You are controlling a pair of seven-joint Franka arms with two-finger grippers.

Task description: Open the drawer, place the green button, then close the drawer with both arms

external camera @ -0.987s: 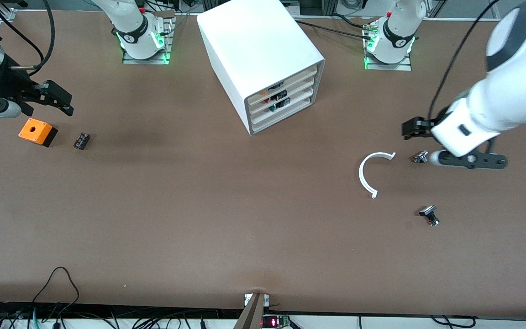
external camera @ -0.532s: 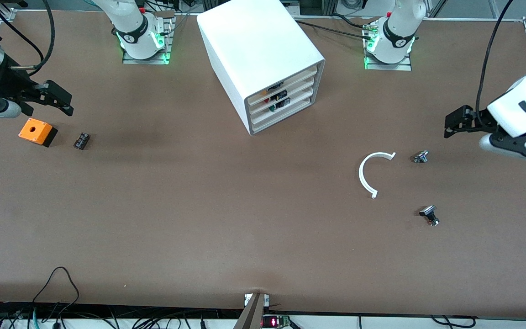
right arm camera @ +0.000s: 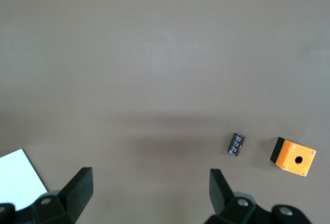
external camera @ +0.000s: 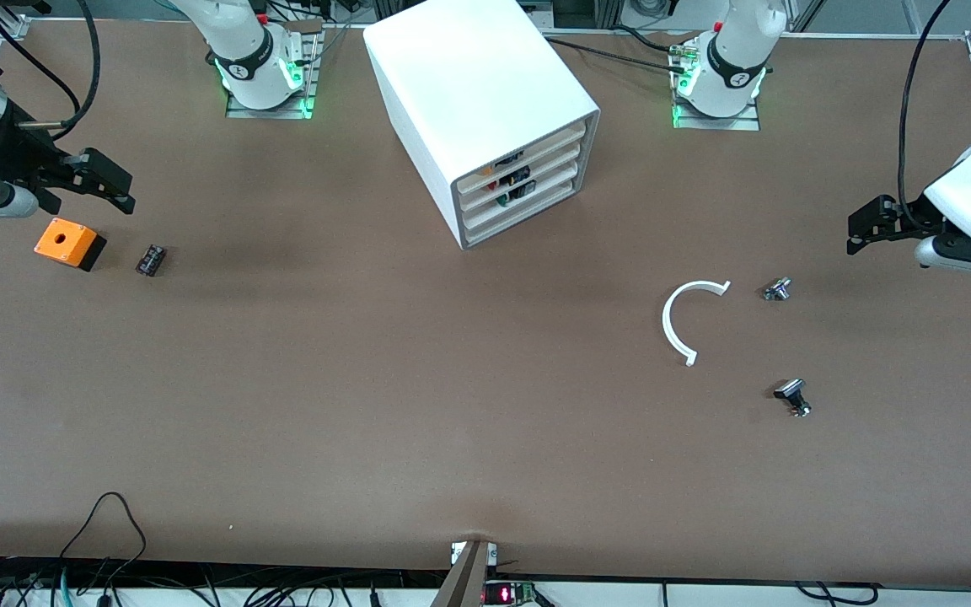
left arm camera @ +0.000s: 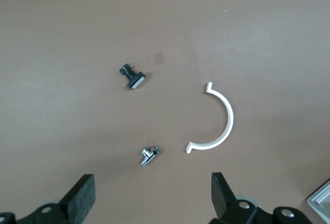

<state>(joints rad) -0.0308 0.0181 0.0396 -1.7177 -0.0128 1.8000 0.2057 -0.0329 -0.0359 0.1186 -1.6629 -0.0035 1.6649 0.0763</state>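
The white cabinet point(external camera: 485, 110) stands between the arms' bases with all four tiers pushed in. The drawer point(external camera: 528, 196) is the third tier from the top. A small green and black part, apparently the button point(external camera: 503, 201), shows through the drawer's front. My left gripper point(external camera: 861, 228) hangs open and empty over the table at the left arm's end; in the left wrist view point(left arm camera: 152, 195) its jaws stand wide apart. My right gripper point(external camera: 110, 181) hangs open and empty over the table at the right arm's end, beside the orange box, and also shows in the right wrist view point(right arm camera: 149, 190).
A white half-ring point(external camera: 688, 320) lies toward the left arm's end, with a silver part point(external camera: 777, 289) beside it and a black part point(external camera: 791, 396) nearer the camera. An orange box point(external camera: 68, 243) and a small black part point(external camera: 150, 260) lie at the right arm's end.
My left arm has swung away from the silver part toward the left arm's end of the table. The right arm has not moved.
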